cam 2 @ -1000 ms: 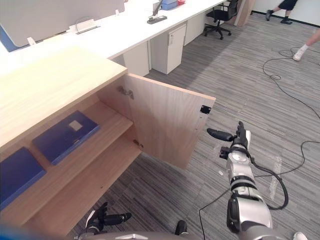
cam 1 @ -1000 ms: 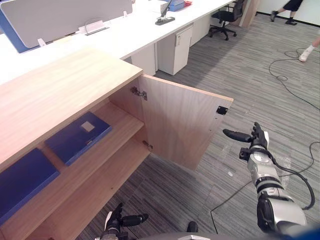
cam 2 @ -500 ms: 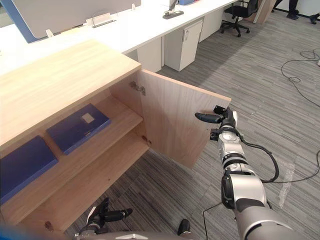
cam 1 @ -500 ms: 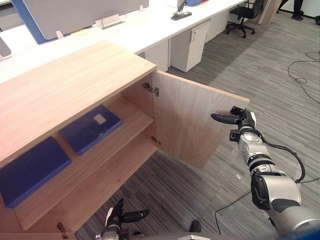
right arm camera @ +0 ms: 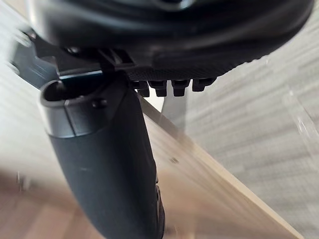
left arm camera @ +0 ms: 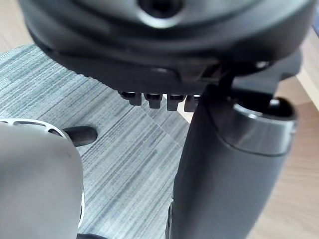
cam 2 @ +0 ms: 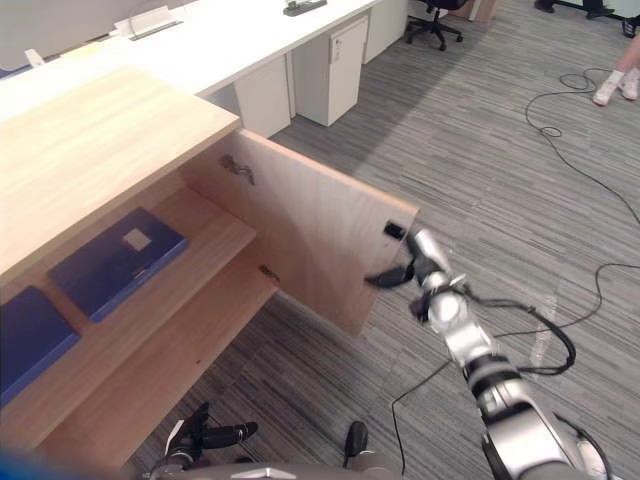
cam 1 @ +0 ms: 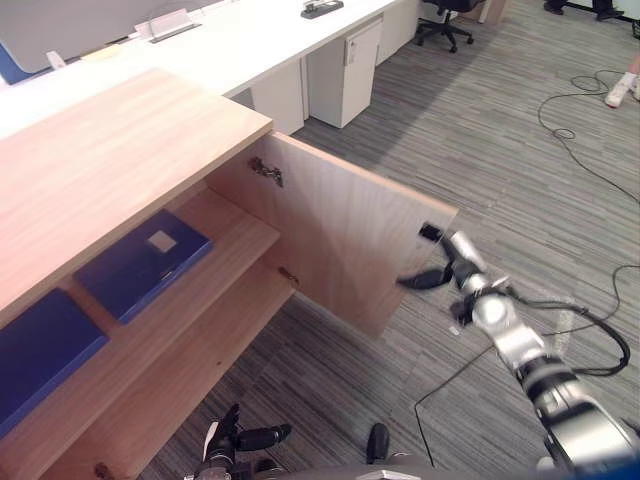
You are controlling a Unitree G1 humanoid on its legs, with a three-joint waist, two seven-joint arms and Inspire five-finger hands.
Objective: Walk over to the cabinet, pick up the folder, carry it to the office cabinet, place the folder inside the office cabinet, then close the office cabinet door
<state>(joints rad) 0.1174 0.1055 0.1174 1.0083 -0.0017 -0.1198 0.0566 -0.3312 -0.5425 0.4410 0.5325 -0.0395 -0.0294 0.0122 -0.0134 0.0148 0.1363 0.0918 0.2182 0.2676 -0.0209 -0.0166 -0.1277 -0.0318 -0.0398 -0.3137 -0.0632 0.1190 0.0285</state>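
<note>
The wooden office cabinet [cam 1: 110, 160] stands to my left with its door [cam 1: 340, 235] swung wide open. A blue folder [cam 1: 140, 262] lies flat on the upper shelf, and a second blue folder [cam 1: 40, 345] lies further left on the same shelf. My right hand [cam 1: 452, 268] is at the door's free edge, just below the black catch [cam 1: 429, 232], with its fingers straight and its thumb [right arm camera: 109, 159] reaching onto the door's face. The door's edge [right arm camera: 199, 169] runs just past that thumb in the right wrist view. My left hand [cam 1: 235, 440] hangs low over the carpet, open and holding nothing.
A long white desk [cam 1: 250, 40] runs behind the cabinet, with a white drawer unit [cam 1: 345, 60] under it and a black office chair [cam 1: 445, 15] beyond. Loose cables [cam 1: 575, 140] lie on the grey carpet to the right, near a person's shoe [cam 1: 618, 95].
The camera has shifted. My right hand has dropped lower and come in against the door's free edge, its thumb now on the door. The folders have not moved.
</note>
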